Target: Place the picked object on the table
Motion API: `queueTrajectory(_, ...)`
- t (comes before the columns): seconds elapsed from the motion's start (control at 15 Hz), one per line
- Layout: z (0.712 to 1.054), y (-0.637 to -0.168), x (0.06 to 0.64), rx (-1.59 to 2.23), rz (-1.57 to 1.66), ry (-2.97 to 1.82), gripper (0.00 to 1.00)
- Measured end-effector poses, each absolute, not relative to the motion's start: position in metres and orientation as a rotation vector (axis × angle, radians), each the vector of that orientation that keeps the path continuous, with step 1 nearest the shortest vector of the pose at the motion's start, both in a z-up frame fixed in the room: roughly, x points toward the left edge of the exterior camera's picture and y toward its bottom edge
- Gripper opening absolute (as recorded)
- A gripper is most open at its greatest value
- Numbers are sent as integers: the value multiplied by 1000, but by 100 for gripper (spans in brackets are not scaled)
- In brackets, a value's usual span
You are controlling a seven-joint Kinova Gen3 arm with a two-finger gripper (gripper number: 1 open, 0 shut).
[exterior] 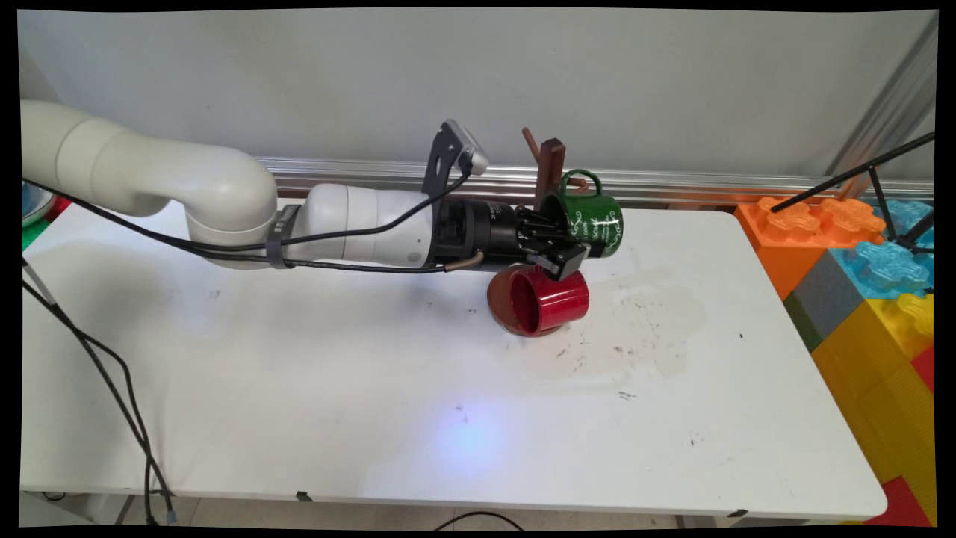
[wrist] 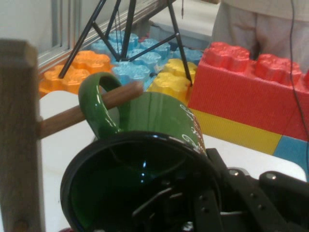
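The black pincer (exterior: 571, 250) was clamped on the rigid, glossy green ceramic mug's (exterior: 595, 222) rim, its handle looped over the brown wooden rack's peg (wrist: 89, 110).

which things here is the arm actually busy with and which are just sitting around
In hand:
- tool, shut on the green mug's rim
- green mug, handle hooked over a peg

Lying about:
- wooden mug rack
- red mug, hanging low on the rack
- big toy bricks
- black tripod

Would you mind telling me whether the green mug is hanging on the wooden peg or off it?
On it. In the hand view the green mug's handle loops around the wooden peg, while the claw grips its rim, one finger inside.
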State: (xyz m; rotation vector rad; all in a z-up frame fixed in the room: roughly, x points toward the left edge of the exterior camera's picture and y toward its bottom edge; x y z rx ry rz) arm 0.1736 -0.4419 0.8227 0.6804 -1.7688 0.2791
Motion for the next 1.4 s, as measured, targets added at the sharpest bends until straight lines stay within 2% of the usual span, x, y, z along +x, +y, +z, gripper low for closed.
queueTrajectory(0.73, 857, -407, 185, 616, 211, -1755, 0)
queueTrajectory(1.4, 906, -381, 218, 519, 212, -1818, 0)
